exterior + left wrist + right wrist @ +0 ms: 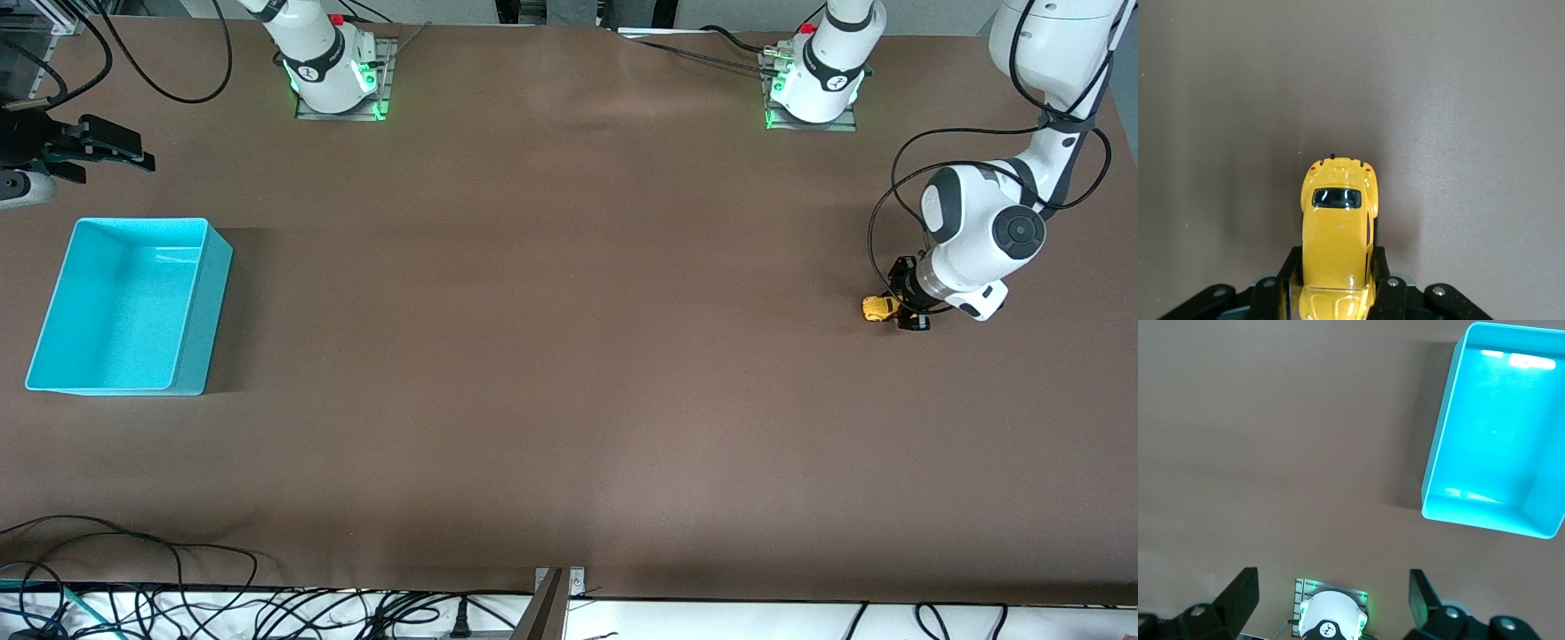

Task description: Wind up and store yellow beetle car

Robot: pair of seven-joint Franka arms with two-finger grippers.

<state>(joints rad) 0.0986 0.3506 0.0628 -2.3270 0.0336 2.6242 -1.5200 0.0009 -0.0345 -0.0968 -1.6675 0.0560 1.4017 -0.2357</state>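
Observation:
The yellow beetle car (879,308) is at the left arm's end of the table, low at the brown surface. My left gripper (905,309) is shut on it. In the left wrist view the car (1338,220) sits between the two black fingers (1382,283), which press on its sides, and most of its body sticks out past them. My right gripper (116,148) is open and empty, up in the air at the right arm's end, just past the bin's corner. Its jaws stand wide apart in the right wrist view (1331,592).
An empty turquoise bin (216,276) stands at the right arm's end of the table and also shows in the right wrist view (1439,453). The arm bases stand on mounting plates (342,108) along the table's edge. Cables lie along the front edge (178,604).

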